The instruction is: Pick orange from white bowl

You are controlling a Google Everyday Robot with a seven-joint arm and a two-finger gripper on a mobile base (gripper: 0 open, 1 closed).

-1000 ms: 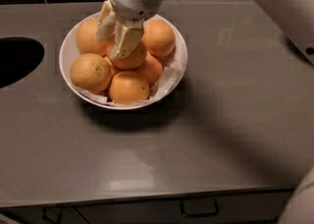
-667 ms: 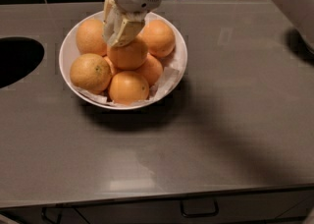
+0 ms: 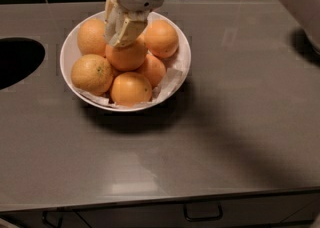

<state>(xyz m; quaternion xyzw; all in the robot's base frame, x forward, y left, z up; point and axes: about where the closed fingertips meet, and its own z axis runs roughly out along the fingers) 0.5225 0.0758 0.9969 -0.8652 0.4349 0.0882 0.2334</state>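
Camera view, from the left: a dark oval opening is cut into the grey tabletop. Just to its right stands the white bowl, lined with paper and heaped with fruit. The orange lies on top of the heap, in the middle of the bowl. The claw hangs tilted above it, touching or just off the upper left of the skin. Whether the claw is spread or pinching, I cannot tell.

The likely risk is a slip. Contact sits high on the crown and off-centre, so a round, dimpled fruit could squirt free as it is lifted. It also rests on its neighbours, so a sideways nudge could roll one over the shallow rim, perhaps toward the opening. The paper lining might drag along too.

Compared with a second ago, the claw stands higher and more of the orange's top is showing. The orange has shifted slightly left and the rest of the heap lies where it did, so I judge nothing is lifted yet.
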